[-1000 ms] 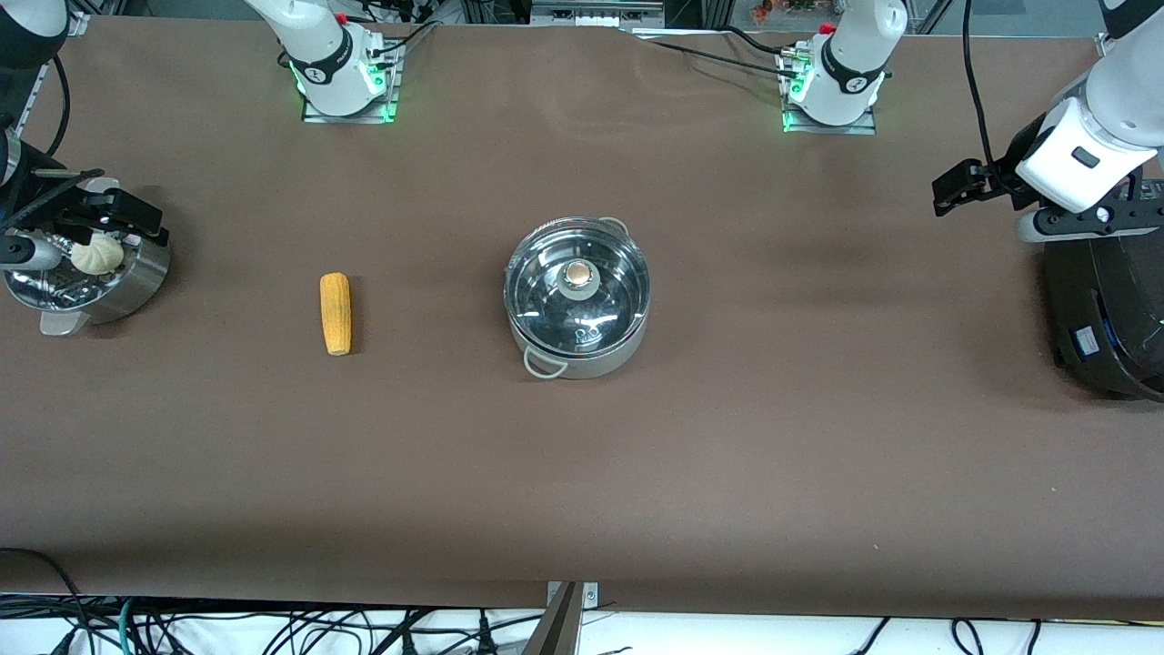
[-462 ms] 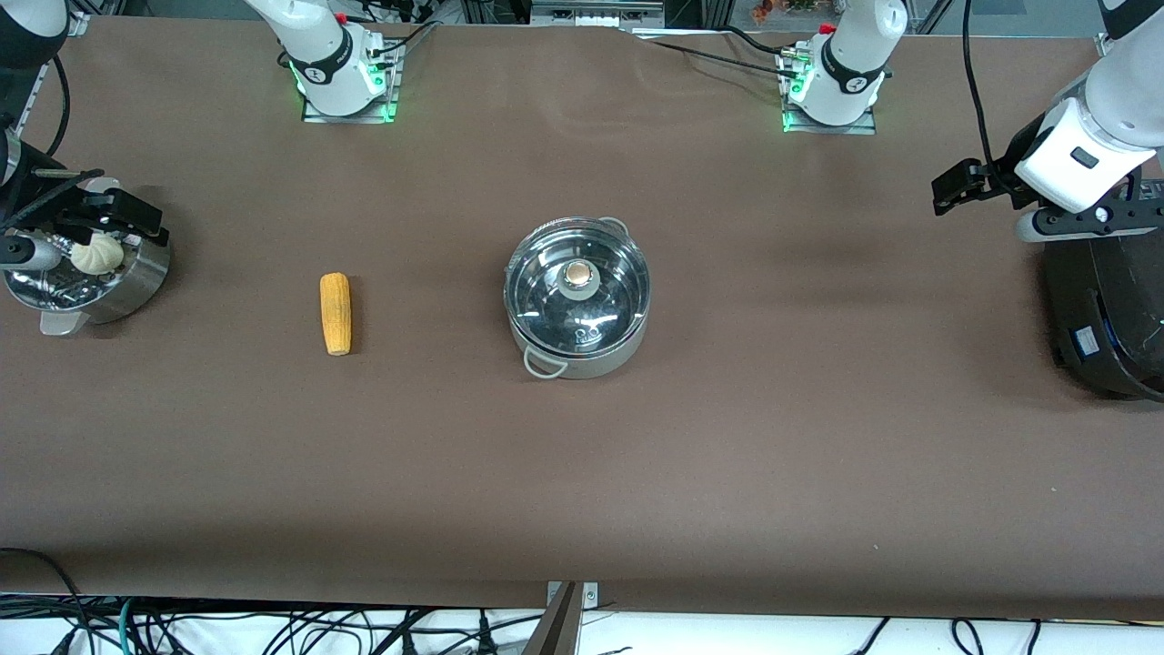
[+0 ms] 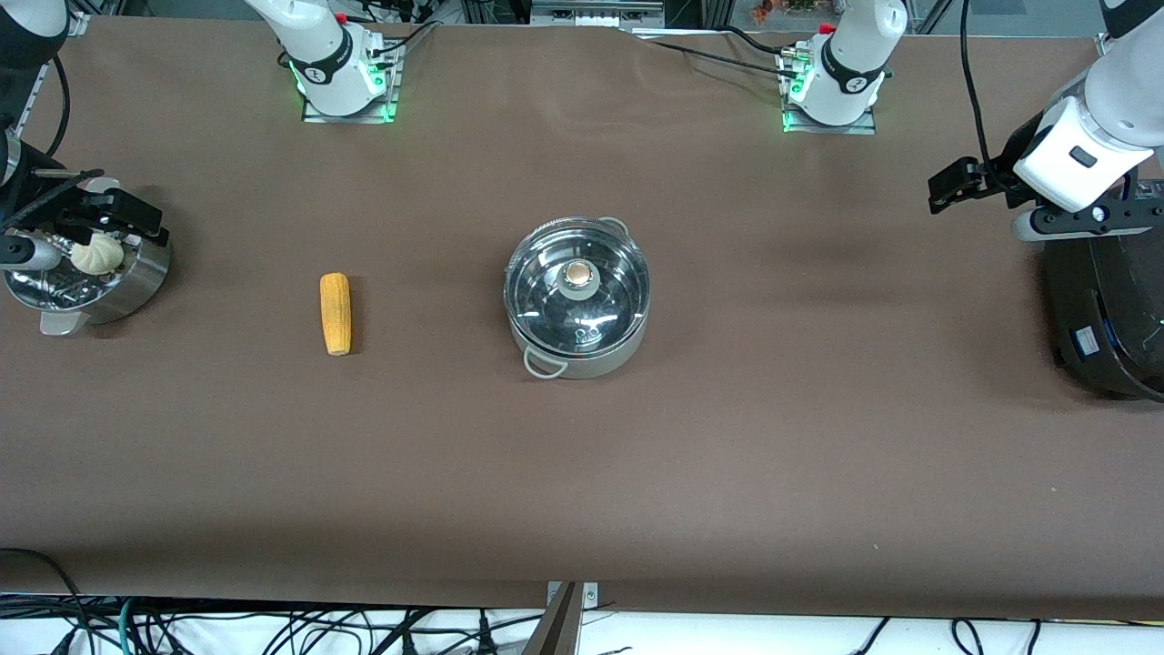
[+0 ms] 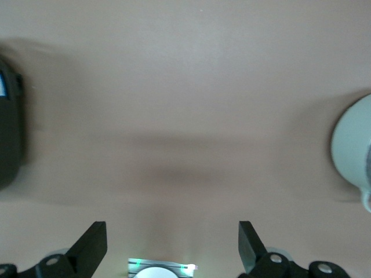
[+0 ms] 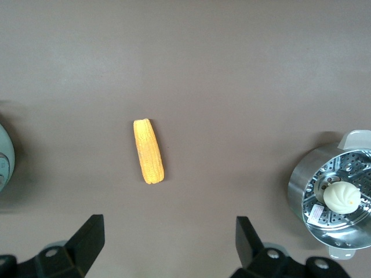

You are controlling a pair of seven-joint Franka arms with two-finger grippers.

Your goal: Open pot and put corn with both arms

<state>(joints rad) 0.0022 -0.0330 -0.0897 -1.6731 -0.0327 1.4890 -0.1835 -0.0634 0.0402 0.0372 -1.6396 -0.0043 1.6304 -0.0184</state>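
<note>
The steel pot (image 3: 582,341) stands at the table's middle with its glass lid (image 3: 546,296) on and the tan knob (image 3: 577,271) up. Its edge shows in the left wrist view (image 4: 352,152) and the right wrist view (image 5: 4,157). The yellow corn (image 3: 336,312) lies on the cloth beside the pot, toward the right arm's end; it also shows in the right wrist view (image 5: 148,150). My left gripper (image 4: 173,248) is open and empty, up over the rice cooker's edge (image 3: 1078,221). My right gripper (image 5: 170,243) is open and empty, up over the steamer pan (image 3: 27,255).
A steel steamer pan (image 3: 136,277) with a white bun (image 3: 97,255) stands at the right arm's end, seen too in the right wrist view (image 5: 301,185). A big black rice cooker (image 3: 1105,318) stands at the left arm's end.
My left gripper has crept slightly toward the table's middle. The right arm, the pot and the corn have not moved.
</note>
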